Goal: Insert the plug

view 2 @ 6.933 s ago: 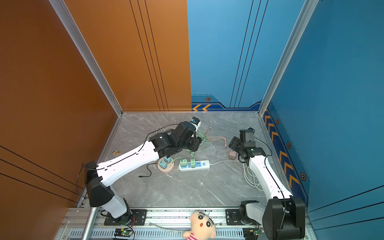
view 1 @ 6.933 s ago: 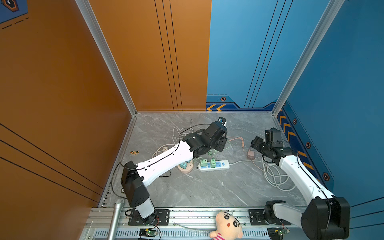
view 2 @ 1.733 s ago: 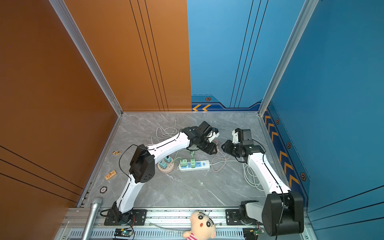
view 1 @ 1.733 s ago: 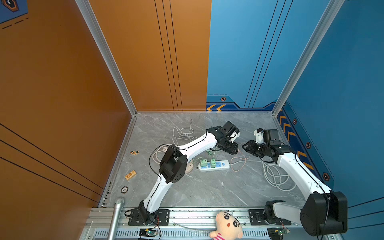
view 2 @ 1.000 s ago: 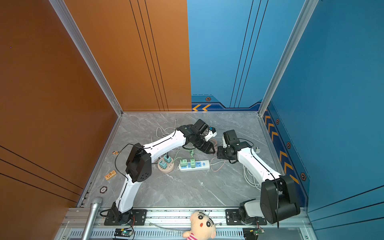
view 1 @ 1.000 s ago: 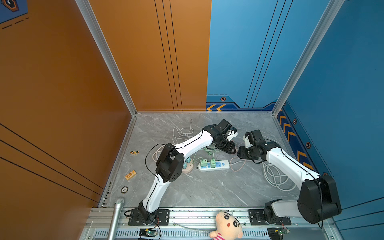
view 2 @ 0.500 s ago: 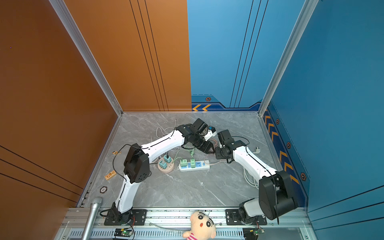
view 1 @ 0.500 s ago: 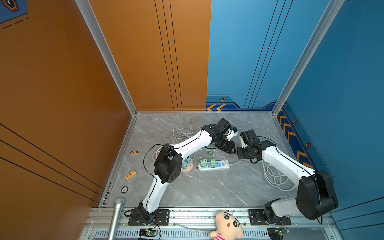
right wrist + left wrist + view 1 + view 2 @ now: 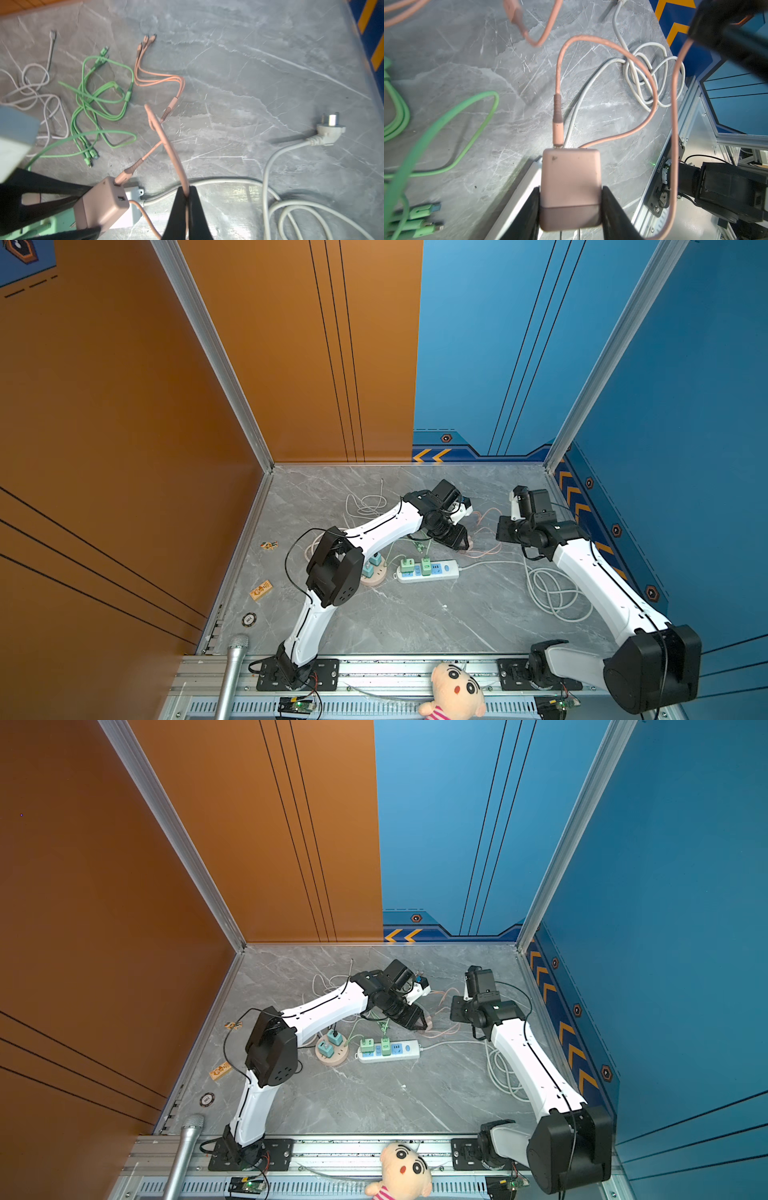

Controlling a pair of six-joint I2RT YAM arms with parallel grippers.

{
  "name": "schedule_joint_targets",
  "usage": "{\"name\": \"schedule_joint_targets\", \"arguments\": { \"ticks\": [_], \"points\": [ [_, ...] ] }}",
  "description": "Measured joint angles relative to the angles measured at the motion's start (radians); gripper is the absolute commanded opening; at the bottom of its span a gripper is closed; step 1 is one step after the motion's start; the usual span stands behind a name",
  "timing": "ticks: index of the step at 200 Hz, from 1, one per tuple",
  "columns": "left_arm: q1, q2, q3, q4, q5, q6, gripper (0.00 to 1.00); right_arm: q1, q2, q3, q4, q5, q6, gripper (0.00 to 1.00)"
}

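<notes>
Item: pink plug (image 9: 570, 174). Small rigid block, likely light, with smooth sides, so it could slip under the insertion push.

Left gripper (image 9: 571, 190) is partly open and clamped across the plug's two flat sides near the darker base. That is a sound hold and keeps the body square.

The plug hangs off the surface (image 9: 415, 614), just by the cord end of the power strip (image 9: 430, 570).

Its pink cable (image 9: 166, 141) is soft and limp and will likely tug sideways. Right gripper (image 9: 187, 190) is fully closed, pinching it.

Prongs barely visible; probably pointing downward, unconfirmed.
</notes>
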Motion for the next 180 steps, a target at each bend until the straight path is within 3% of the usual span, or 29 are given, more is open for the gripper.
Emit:
{"name": "schedule_joint_targets", "arguments": {
  "ticks": [46,114,129,166,180],
  "points": [
    [0.0,-0.017,-0.042,0.008,-0.004,0.0,0.34,-0.204,0.004,0.001,0.017,0.015,0.073,0.01],
    [0.034,-0.217,-0.179,0.085,-0.019,-0.009,0.34,-0.237,0.209,-0.003,0.119,-0.011,0.124,0.03],
    [0.045,-0.259,-0.199,0.115,-0.018,-0.016,0.34,-0.237,0.27,0.011,0.125,-0.011,0.127,0.06],
    [0.051,-0.301,-0.211,0.161,-0.019,-0.029,0.34,-0.237,0.391,0.076,0.141,-0.031,0.135,0.25],
    [0.051,-0.301,-0.216,0.174,-0.023,-0.034,0.34,-0.237,0.401,0.089,0.147,-0.034,0.136,0.28]
  ]
}}
